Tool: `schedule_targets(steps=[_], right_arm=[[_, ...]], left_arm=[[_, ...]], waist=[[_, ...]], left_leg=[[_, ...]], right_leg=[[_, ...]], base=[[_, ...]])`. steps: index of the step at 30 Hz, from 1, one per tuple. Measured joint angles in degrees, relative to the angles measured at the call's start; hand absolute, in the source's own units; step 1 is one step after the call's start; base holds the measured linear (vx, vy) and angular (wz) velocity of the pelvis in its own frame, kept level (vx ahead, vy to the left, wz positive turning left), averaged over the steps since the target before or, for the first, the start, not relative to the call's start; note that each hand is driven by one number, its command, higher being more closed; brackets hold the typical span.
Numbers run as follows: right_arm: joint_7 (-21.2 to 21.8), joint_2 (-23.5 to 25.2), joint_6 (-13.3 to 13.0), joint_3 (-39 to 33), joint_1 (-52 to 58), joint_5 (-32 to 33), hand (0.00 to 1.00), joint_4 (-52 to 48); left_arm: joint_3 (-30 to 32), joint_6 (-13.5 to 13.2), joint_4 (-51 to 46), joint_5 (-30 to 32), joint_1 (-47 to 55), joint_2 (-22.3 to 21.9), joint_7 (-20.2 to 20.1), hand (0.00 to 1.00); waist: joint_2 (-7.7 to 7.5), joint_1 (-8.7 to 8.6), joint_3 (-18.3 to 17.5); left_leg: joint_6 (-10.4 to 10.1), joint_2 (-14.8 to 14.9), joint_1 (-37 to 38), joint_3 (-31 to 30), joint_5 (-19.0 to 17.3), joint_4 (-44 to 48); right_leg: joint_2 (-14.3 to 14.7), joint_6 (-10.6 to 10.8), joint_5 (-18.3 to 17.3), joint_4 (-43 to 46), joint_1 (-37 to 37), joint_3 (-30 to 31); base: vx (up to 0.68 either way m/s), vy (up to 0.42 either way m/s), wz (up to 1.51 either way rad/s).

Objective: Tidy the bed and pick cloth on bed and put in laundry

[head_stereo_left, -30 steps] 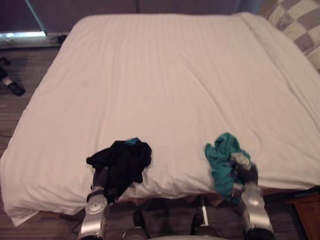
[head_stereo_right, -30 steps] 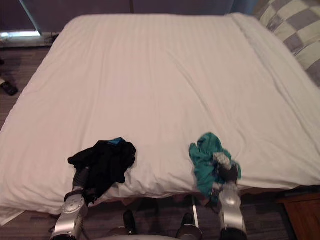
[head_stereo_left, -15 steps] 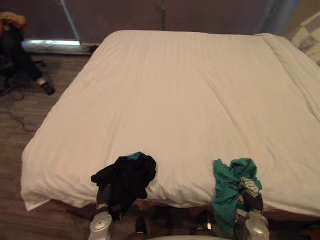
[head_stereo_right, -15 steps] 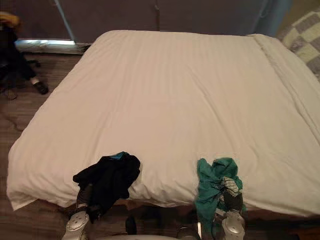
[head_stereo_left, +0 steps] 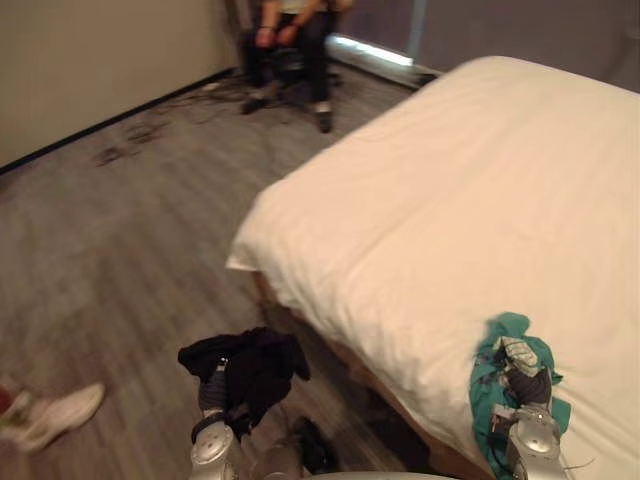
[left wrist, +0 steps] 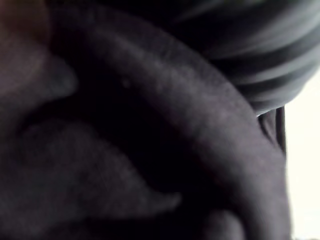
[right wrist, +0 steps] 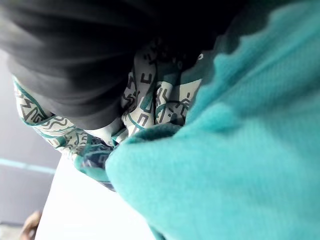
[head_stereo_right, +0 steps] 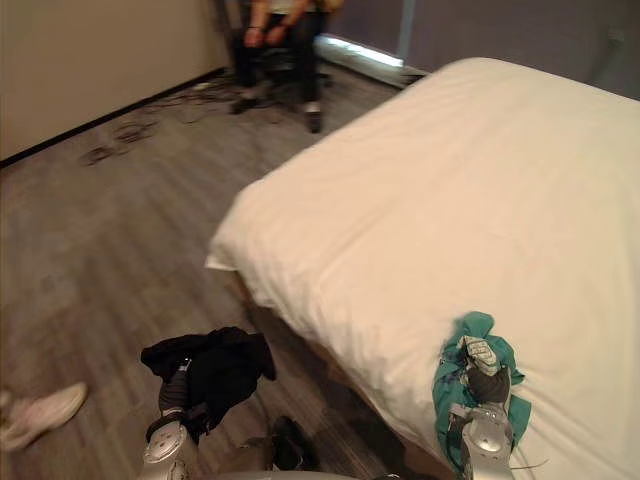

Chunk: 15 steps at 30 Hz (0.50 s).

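Observation:
A bundle of black cloth (head_stereo_left: 250, 362) hangs above the wooden floor beside the bed's near corner, with my left hand (head_stereo_left: 211, 393) shut on it from below. In the left wrist view the same dark fabric (left wrist: 125, 150) lies right against the hand. A teal cloth (head_stereo_left: 488, 372) with a patterned piece (right wrist: 150, 100) is bunched round my right hand (head_stereo_left: 528, 386), which is shut on it over the near edge of the bed (head_stereo_left: 450, 200). The bed's white cover lies smooth and flat.
A person sits on a chair (head_stereo_left: 295, 35) at the far end of the room, by a bright strip at the wall's foot (head_stereo_left: 372, 52). Cables (head_stereo_left: 130, 140) trail over the floor near the left wall. A person's light shoe (head_stereo_left: 52, 412) shows at lower left.
The camera has swung left, bringing floor and wall into view. The black cloth has come off the bed and hangs over the floor. The teal cloth stays held at the bed's edge.

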Motion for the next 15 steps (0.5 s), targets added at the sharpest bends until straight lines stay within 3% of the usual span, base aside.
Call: schedule_targets(steps=[1,2,4,5,6,7,8,10,11,12,13,14,15], right_arm=[[-0.08,0.37,0.24,0.06,-0.39,-0.52,1.00,-0.18],[-0.08,0.56,0.24,0.06,-0.59,-0.87,1.00,-0.40],[0.04,1.47,0.52,0.13,-2.45,-0.97,1.00,-0.43],[0.05,1.62,0.54,0.36,-2.68,-0.96,1.00,-0.43],[0.27,1.86,0.54,1.76,-3.30,-0.95,1.00,-0.41],[0.69,2.30,0.57,4.04,-3.71,-0.93,1.00,-0.38],[0.92,2.73,0.58,4.86,-3.86,-0.92,1.00,-0.39],[2.88,5.73,0.54,8.52,-3.66,-0.68,1.00,-1.76],[3.05,6.16,0.52,8.81,-3.17,-0.63,1.00,-2.26],[3.13,6.94,0.41,8.75,-2.82,-0.12,1.00,-2.43],[3.02,8.43,0.43,8.50,-2.80,0.34,1.00,-2.50],[2.87,9.11,-0.17,7.97,-2.41,0.44,1.00,-4.07],[2.89,9.54,-0.25,8.00,-2.55,0.51,1.00,-4.04]], left_arm=[[-0.48,0.08,0.63,0.03,-0.83,0.29,0.00,1.00],[-0.47,0.03,0.50,0.04,-1.11,0.28,0.04,1.00],[-0.30,0.38,0.54,0.05,-0.36,0.33,0.01,1.00],[-0.36,0.52,0.54,0.06,-0.10,0.34,-0.04,1.00],[-0.66,0.95,0.53,0.09,0.30,0.41,-0.08,1.00],[-1.56,1.34,0.51,0.15,0.25,0.44,-0.10,1.00],[-1.84,1.35,0.50,0.19,0.13,0.71,-0.10,1.00],[-5.07,1.40,0.47,0.41,-1.31,2.69,-0.02,1.00],[-5.94,1.40,0.46,0.57,-1.86,3.06,-0.01,1.00],[-6.77,1.33,0.42,0.64,-2.91,3.58,-0.07,1.00],[-6.81,1.26,0.35,0.68,-3.38,3.77,-0.15,1.00],[-7.89,0.98,-0.39,0.75,-4.38,4.20,-0.09,1.00],[-8.11,1.19,0.04,0.75,-4.47,4.38,-0.11,1.00]], waist=[[-0.54,-0.19,-0.22],[-1.05,0.11,-0.27],[-3.20,0.73,0.09],[-3.56,0.74,-0.03],[-4.21,0.66,0.02],[-4.20,0.55,0.31],[-4.14,0.52,0.52],[-3.58,0.13,0.97],[-3.47,-0.27,1.04],[-3.15,-1.69,1.40],[-5.42,-2.24,1.95],[-5.25,-3.19,3.08],[-6.47,-2.81,3.63]], left_leg=[[1.33,-3.67,-1.36,-4.47,1.15,-2.13],[2.07,-4.92,-2.05,-5.61,1.46,-2.83],[2.98,-9.95,-3.07,-11.14,2.02,-4.88],[3.10,-11.20,-2.92,-12.34,2.09,-5.57],[3.96,-13.76,-1.77,-14.74,2.66,-7.83],[4.32,-15.37,-0.63,-17.65,3.43,-9.62],[4.12,-15.76,-0.03,-18.83,3.85,-10.44],[0.77,-17.53,2.94,-27.04,6.33,-16.07],[1.07,-17.82,3.91,-28.31,6.11,-17.93],[-0.37,-17.94,5.25,-28.97,4.77,-20.48],[-1.32,-18.75,4.67,-28.59,3.74,-18.86],[3.78,-18.59,3.62,-28.09,6.23,-14.64],[4.57,-20.04,4.39,-29.20,6.45,-14.38]], right_leg=[[-1.79,0.48,-0.26,2.30,0.77,-4.03],[-2.12,0.60,-0.27,3.27,0.63,-5.27],[-7.21,0.08,-0.72,11.57,0.26,-7.70],[-8.74,0.02,-0.69,14.18,-0.31,-7.52],[-12.89,-2.45,-0.21,22.51,-1.54,-4.95],[-14.39,-9.35,-1.60,30.63,-4.61,1.00],[-13.88,-11.29,-2.41,33.00,-6.32,4.52],[-3.65,-8.10,-4.71,36.67,-15.59,25.34],[-1.52,-7.14,-5.27,36.22,-16.93,28.44],[1.90,-4.98,-6.49,33.45,-19.70,32.66],[1.54,-3.97,-6.83,30.09,-20.98,34.83],[1.18,-1.27,-7.69,24.48,-21.38,37.55],[0.35,-0.61,-7.64,21.92,-21.98,39.94]], base=[[0.16,0.115,1.97],[0.15,0.112,1.72],[0.14,0.133,1.31],[0.17,0.165,1.28],[0.16,0.151,1.21],[0.13,0.120,1.19],[0.06,0.106,1.27],[0.06,0.071,1.61],[0.10,0.000,2.28],[0.11,-0.019,2.11],[0.23,-0.133,2.66],[0.18,-0.125,1.74],[0.21,-0.144,1.54]])
